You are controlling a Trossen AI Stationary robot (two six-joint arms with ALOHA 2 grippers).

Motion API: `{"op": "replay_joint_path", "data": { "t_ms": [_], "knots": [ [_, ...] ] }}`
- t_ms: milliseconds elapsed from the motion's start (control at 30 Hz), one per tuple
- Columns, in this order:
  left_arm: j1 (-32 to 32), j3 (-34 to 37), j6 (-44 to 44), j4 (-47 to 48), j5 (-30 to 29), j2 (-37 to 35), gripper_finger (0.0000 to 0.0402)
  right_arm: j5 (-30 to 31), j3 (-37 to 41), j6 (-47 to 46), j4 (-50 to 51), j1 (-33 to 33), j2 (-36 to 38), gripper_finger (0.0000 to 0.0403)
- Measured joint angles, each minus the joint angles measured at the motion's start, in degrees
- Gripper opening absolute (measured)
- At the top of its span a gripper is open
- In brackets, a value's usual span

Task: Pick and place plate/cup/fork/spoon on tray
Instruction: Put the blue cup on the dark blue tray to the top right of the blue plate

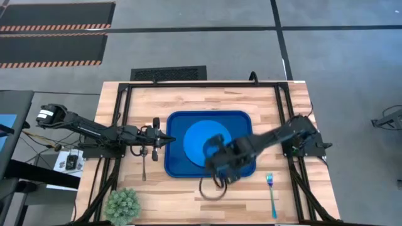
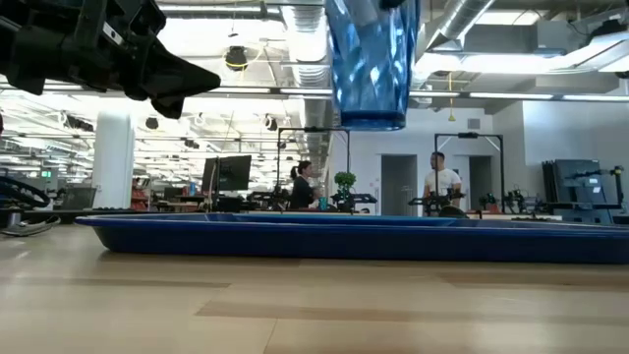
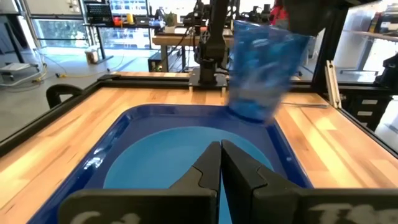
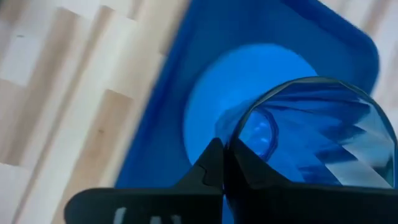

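The dark blue tray (image 1: 179, 164) lies mid-table with the bright blue plate (image 1: 196, 139) flat on it. My right gripper (image 1: 220, 166) is over the tray's near right part, shut on the dark blue cup (image 2: 369, 69), which is also in the left wrist view (image 3: 261, 68) and the right wrist view (image 4: 311, 137). My left gripper (image 1: 168, 139) is shut and empty at the tray's left rim; it also shows in its own view (image 3: 221, 165). The silver spoon (image 1: 144, 164) lies on the table left of the tray. The teal fork (image 1: 271, 194) lies near the front right. My right gripper holds the cup by its wall at the rim (image 4: 239, 134), pinched between the two fingers, which come from above. The cup hangs below the fingers, mouth up and about upright, its base (image 2: 371, 123) lifted clear above the tray (image 2: 344, 241).
A small green plant (image 1: 121, 204) stands at the near left corner. Black frame rails (image 1: 286, 119) run along the table's sides and far edge. Bare wood lies in front of the tray (image 1: 188, 194). People stand in the room behind (image 2: 437, 182).
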State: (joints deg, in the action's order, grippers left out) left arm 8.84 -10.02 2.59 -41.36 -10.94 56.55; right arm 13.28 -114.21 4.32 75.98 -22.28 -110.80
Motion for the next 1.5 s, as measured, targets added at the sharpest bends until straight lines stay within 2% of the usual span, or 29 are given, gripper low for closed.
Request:
{"op": "replay_joint_path", "data": {
  "t_ms": [133, 467, 600, 767, 900, 1233, 1500],
  "knots": [
    [0.00, 0.00, 0.02, -0.02, 0.04, 0.00, 0.0000, 0.47, 9.00, -0.36, -1.82, 5.10, 6.60, 0.0009],
    [0.00, 0.00, -0.15, -0.11, 0.05, 0.00, 0.0000, -1.08, 40.77, -4.33, -15.87, 21.12, 29.55, 0.0014],
    [0.00, 0.00, -0.78, -0.13, -0.04, 0.00, 0.0000, -2.06, 48.09, -3.66, -19.94, 27.12, 34.14, 0.0012],
    [0.00, 0.00, -0.85, -0.17, -0.33, 0.00, 0.0000, -6.50, 50.87, -2.85, -21.95, 32.51, 34.64, 0.0015],
    [0.00, 0.00, -0.87, -0.13, -0.33, 0.00, 0.0000, -9.01, 52.12, -2.47, -24.35, 33.24, 33.55, 0.0014],
    [0.00, 0.00, -0.87, -0.11, 0.02, 0.00, 0.0000, -11.11, 53.63, -4.47, -25.98, 37.22, 33.19, 0.0014],
    [0.00, 0.00, -0.85, -0.52, 0.02, 0.00, 0.0000, -12.30, 53.63, -5.43, -26.63, 38.32, 28.60, 0.0016]
  ]
}}
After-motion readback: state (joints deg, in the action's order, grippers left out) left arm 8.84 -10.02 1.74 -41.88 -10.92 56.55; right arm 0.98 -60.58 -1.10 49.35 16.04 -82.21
